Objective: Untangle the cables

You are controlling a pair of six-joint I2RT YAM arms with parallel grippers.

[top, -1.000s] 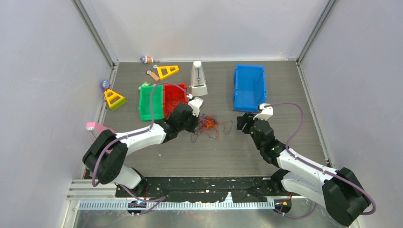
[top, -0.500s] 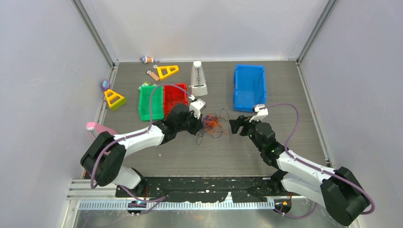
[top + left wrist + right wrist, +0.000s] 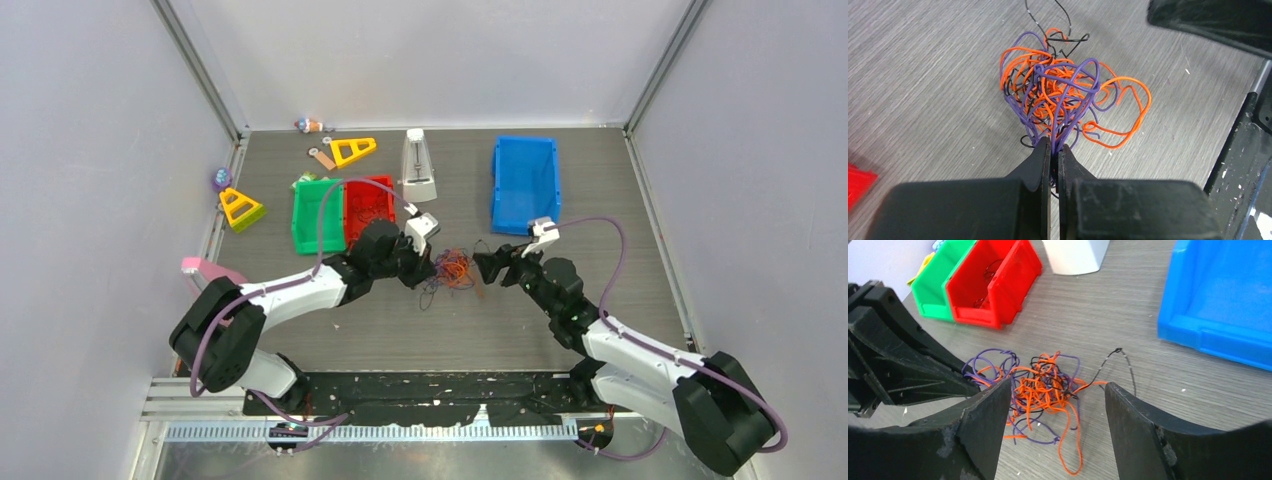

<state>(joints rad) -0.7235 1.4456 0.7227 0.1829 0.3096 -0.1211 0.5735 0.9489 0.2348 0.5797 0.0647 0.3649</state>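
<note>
One clump of cables (image 3: 1058, 95), light, springy and snag-prone, strands too knotted to count, lay mid-table between your left gripper (image 3: 1053, 150), pinching purple strands, and your right gripper (image 3: 1057, 386), spread beside it, a loose outer loop looking your best hold; beyond: one green bin (image 3: 315, 215), one red bin (image 3: 368, 208), one blue bin (image 3: 526, 180).

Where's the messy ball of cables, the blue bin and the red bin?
cables (image 3: 1058, 95), left wrist view, middle of the tangle.
blue bin (image 3: 525, 180), top view, its bare floor.
red bin (image 3: 1018, 290), right wrist view, its outer side wall.
</note>
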